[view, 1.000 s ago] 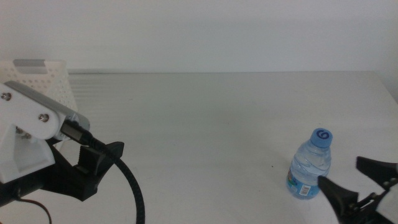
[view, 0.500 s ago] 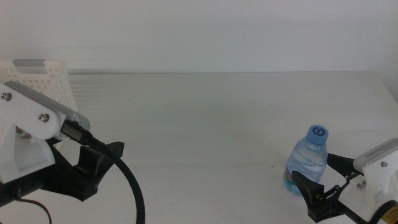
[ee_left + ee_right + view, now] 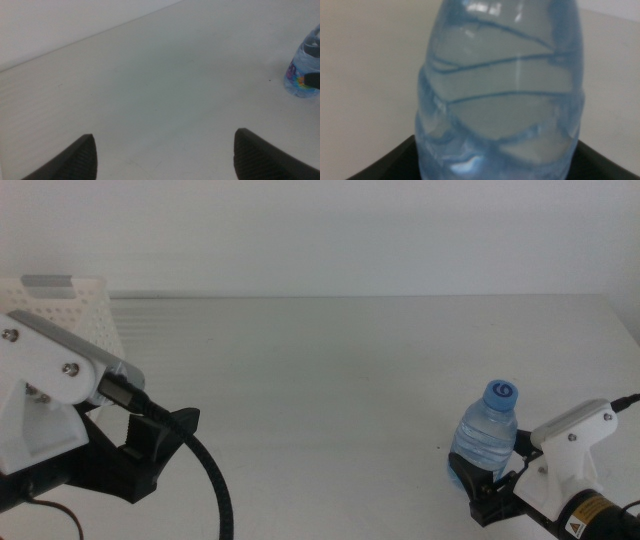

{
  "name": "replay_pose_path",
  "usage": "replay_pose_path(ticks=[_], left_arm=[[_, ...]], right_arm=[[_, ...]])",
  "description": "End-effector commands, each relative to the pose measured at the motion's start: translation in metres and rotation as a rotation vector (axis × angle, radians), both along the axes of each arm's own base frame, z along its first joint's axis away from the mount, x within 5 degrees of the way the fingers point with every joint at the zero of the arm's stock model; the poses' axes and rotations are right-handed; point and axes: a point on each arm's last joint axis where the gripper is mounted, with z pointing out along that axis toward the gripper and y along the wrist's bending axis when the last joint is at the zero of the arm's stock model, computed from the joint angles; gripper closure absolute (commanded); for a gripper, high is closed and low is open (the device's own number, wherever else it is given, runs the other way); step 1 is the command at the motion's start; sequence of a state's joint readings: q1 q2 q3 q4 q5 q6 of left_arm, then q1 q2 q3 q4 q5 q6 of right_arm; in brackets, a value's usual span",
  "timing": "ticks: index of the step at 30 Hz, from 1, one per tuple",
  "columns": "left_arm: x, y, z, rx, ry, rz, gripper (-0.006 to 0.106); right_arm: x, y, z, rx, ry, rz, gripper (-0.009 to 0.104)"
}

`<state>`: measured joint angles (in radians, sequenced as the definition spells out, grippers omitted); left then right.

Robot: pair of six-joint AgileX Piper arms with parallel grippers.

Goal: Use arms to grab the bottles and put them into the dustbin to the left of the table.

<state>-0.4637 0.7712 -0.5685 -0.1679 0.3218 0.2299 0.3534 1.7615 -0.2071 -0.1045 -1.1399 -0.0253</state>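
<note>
A clear water bottle [image 3: 487,436] with a blue cap stands at the table's front right. It also shows in the left wrist view [image 3: 304,70] and fills the right wrist view [image 3: 500,90]. My right gripper [image 3: 487,485] is open, with its jaws on either side of the bottle's base. My left gripper [image 3: 165,438] is open and empty at the front left [image 3: 165,147], far from the bottle. The white perforated dustbin [image 3: 72,310] stands at the far left behind the left arm. The yellow tea bottle and the red can are out of view.
The white table [image 3: 330,370] runs back to a pale wall. The left arm's white housing [image 3: 45,390] and thick black cable [image 3: 218,490] fill the front left corner.
My right gripper has moved in from the bottom right edge until its jaws flank the bottle. The bottle has shifted slightly left. The left arm has not moved.
</note>
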Motion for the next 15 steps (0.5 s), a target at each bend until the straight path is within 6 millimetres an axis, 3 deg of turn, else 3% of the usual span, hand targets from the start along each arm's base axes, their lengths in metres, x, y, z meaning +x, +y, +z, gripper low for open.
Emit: replay_pose_path(ticks=[1,11,15], left_arm=[[0.0019,-0.0010,0.0183,-0.071,-0.090,0.012,0.010],[0.0019,-0.0010,0.0183,-0.071,-0.090,0.012,0.010],[0.0019,-0.0010,0.0183,-0.071,-0.090,0.012,0.010]], right_arm=[[0.0093,0.0041,0.0280,0.095,-0.241,0.003,0.001],[0.0137,0.0118,0.0326,0.109,-0.267,0.067,0.009],[0.0152,0.0136,0.0340,0.131,-0.265,0.076,0.023]])
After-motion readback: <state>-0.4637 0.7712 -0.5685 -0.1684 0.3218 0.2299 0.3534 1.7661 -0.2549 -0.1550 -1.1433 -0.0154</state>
